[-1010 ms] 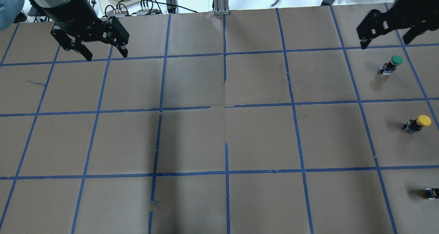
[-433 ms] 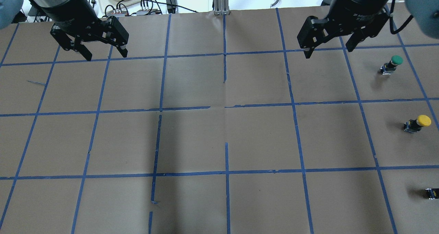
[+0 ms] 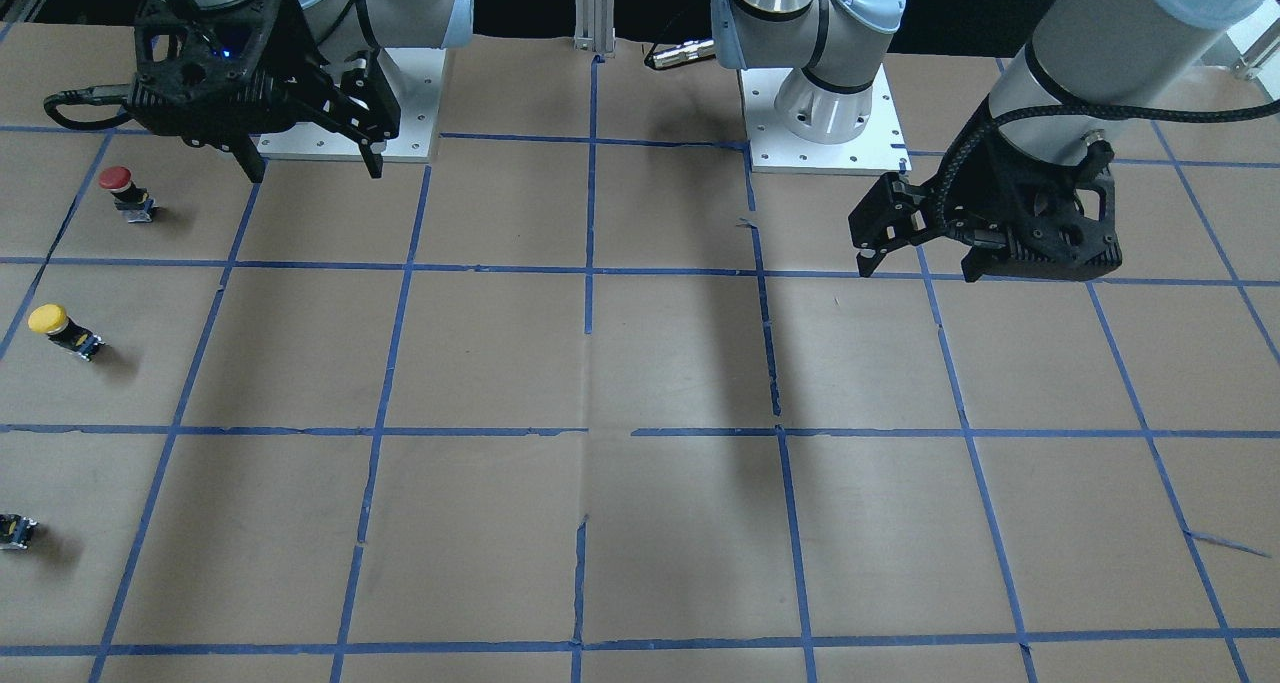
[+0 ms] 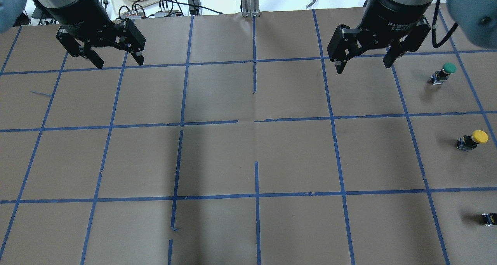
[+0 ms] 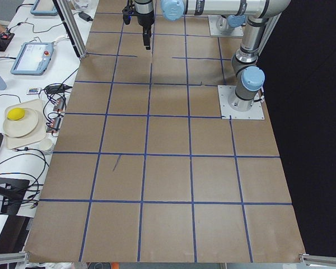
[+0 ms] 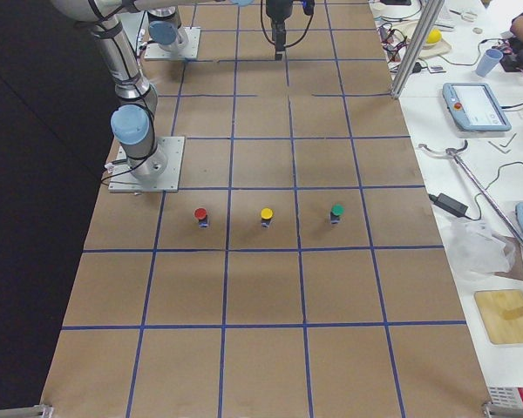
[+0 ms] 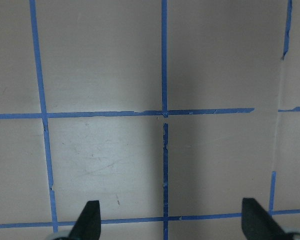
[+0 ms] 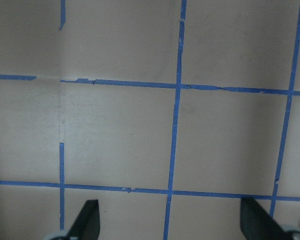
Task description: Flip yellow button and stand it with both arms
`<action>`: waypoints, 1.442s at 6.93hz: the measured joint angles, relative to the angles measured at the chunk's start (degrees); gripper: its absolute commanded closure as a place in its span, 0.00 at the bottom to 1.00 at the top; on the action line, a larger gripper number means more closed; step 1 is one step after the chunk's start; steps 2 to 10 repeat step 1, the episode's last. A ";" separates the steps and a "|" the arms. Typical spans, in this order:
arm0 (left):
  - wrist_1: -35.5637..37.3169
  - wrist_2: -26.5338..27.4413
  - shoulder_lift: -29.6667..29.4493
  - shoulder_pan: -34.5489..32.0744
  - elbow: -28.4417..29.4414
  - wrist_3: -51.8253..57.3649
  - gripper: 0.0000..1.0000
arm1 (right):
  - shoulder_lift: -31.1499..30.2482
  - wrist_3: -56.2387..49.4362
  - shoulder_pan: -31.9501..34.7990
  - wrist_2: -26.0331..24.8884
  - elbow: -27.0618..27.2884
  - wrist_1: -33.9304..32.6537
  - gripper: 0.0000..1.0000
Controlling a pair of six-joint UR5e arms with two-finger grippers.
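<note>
Facing the robot, the yellow button (image 3: pixel 60 329) sits on the brown-papered table (image 3: pixel 640 363) close to the picture's left edge, with nothing touching it. The red button (image 3: pixel 125 191) stands one taped square from it, on the robot's side. The right gripper (image 3: pixel 315 170) hangs in the air up and to the right of the yellow button in this view, well apart from it, its jaws spread and empty. The left gripper (image 3: pixel 917 271) hangs far across the table from the yellow button, its jaws likewise apart and holding nothing

From over the robot's shoulders, the yellow button (image 4: pixel 472 139) is by the right edge, and the green button (image 4: pixel 442 73) is one square beyond it. The right gripper (image 4: pixel 363 68) hovers well clear of the yellow button; the left gripper (image 4: pixel 120 63) is at the opposite end of the table

From the table's right end, the yellow button (image 6: pixel 266 215) stands between the red button (image 6: pixel 200 215) and the green button (image 6: pixel 336 212), cap uppermost as it looks

In each wrist view the fingertips (image 7: pixel 90 220) (image 8: pixel 90 220) stand wide apart over bare taped paper
</note>
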 measured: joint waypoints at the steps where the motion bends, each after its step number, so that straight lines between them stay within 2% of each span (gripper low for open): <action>1: 0.08 0.03 -0.07 -0.05 0.02 -0.04 0.00 | 0.09 0.18 -0.08 0.05 -0.11 0.27 0.01; 10: 0.08 0.03 -0.07 -0.05 0.02 -0.04 0.00 | 0.09 0.18 -0.08 0.05 -0.11 0.27 0.01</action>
